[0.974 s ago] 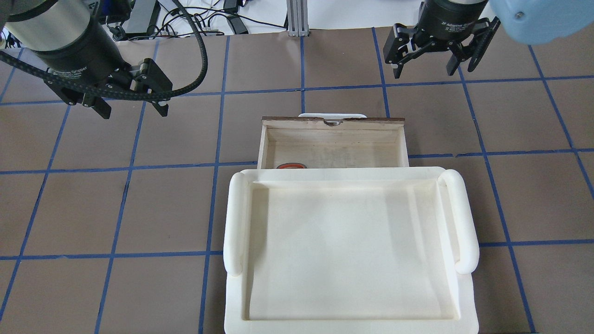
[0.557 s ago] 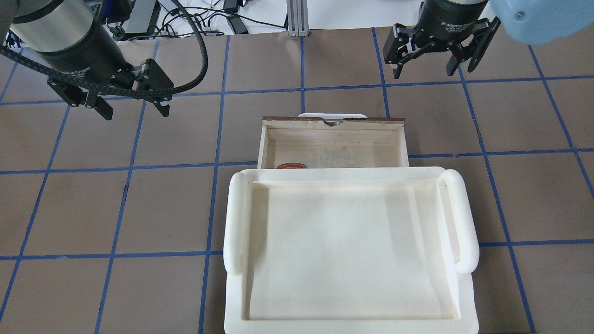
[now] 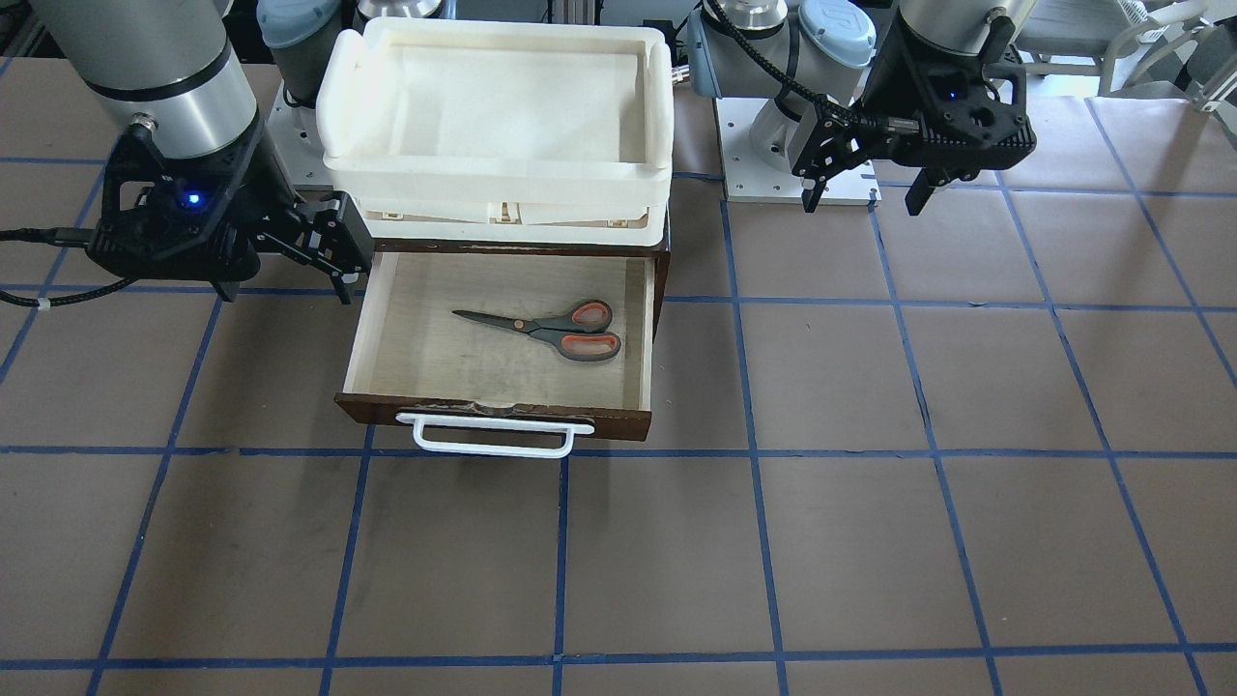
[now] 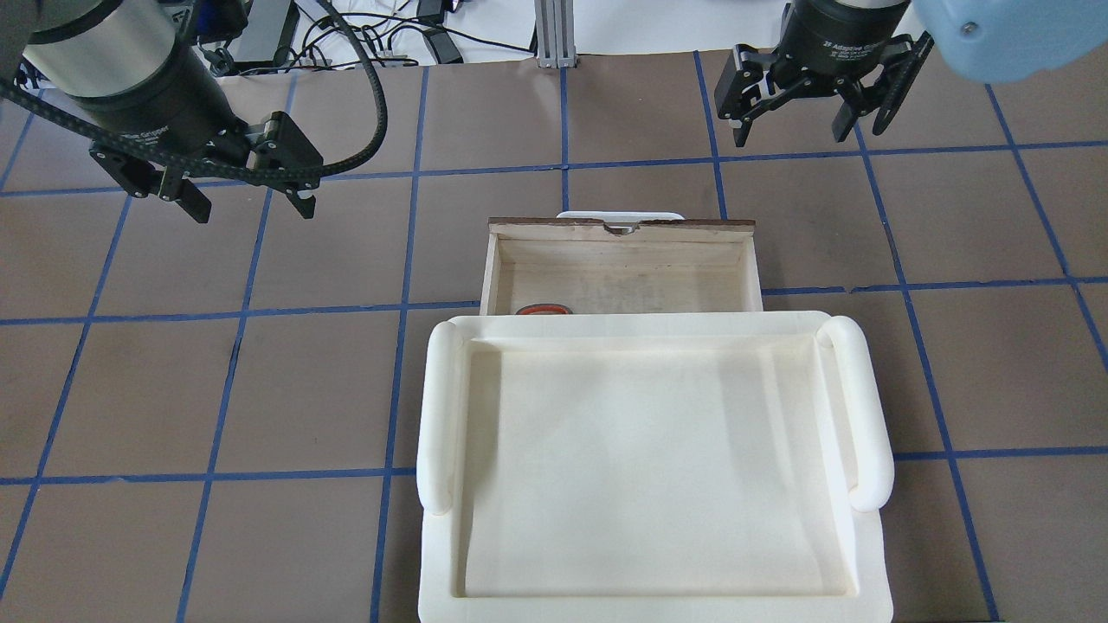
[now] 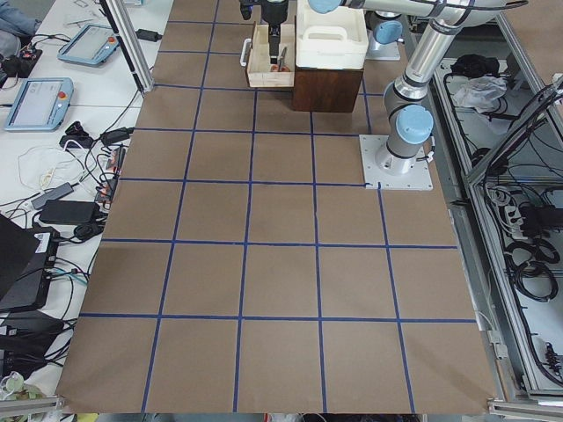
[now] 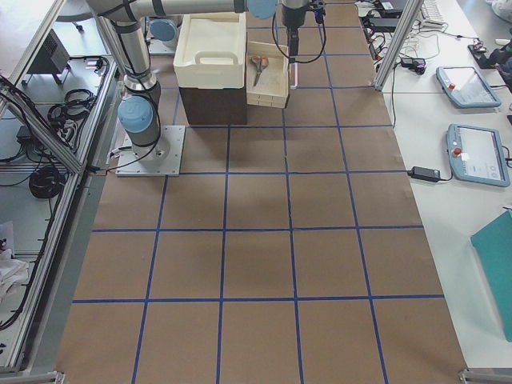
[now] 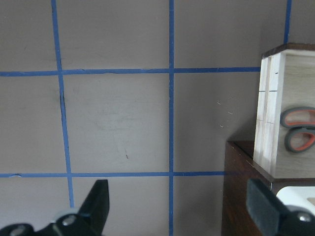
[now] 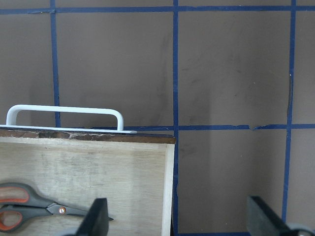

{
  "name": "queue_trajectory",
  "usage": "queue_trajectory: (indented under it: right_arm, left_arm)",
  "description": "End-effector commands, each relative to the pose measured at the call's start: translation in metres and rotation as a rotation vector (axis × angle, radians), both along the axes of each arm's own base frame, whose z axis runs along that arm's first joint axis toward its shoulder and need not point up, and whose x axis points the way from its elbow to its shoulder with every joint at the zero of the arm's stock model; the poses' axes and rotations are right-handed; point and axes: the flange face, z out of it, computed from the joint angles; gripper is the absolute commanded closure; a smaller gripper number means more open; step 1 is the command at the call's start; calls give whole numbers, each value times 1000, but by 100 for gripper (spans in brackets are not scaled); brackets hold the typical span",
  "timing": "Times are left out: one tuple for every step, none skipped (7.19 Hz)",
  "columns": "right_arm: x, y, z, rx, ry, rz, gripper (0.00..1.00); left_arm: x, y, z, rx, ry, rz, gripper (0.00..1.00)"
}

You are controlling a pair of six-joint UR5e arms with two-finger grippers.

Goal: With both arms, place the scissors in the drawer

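Our left gripper (image 4: 251, 206) hangs wide open and empty to the left of the drawer (image 3: 503, 414). Our right gripper (image 4: 807, 125) is just as wide and bare on the drawer's right.

Under them we see a brown tabletop (image 4: 156, 381) ruled into squares by blue tape (image 4: 216, 475). White benches (image 5: 53, 141) along its far edge carry tablets (image 5: 40, 101) and cables (image 5: 62, 193).

By the robot-side edge a cream-white tray (image 4: 437, 407) tops a dark cabinet. The drawer is pulled out beneath it, with its white bar handle (image 3: 488, 448) at the front. The scissors (image 3: 556, 329) lie flat inside, with their handles near the left wall.
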Motion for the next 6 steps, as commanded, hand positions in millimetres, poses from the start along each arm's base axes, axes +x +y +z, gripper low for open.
queue_trajectory:
  right_arm:
    - [0, 0, 0, 0, 0, 0, 0]
    - [0, 0, 0, 0, -2, 0, 0]
    - [0, 1, 1, -1, -3, 0, 0]
    - [1, 1, 0, 0, -3, 2, 0]
    - [0, 1, 1, 0, -3, 0, 0]
    - [0, 1, 1, 0, -2, 0, 0]
  left_arm:
    - [-1, -1, -2, 4, 0, -4, 0]
    - [0, 0, -1, 4, -5, -6, 0]
    - [0, -1, -2, 6, -8, -21, 0]
    - [0, 0, -1, 2, -7, -19, 0]
    - [0, 0, -2, 5, -7, -22, 0]
    - [1, 2, -5, 10, -6, -22, 0]
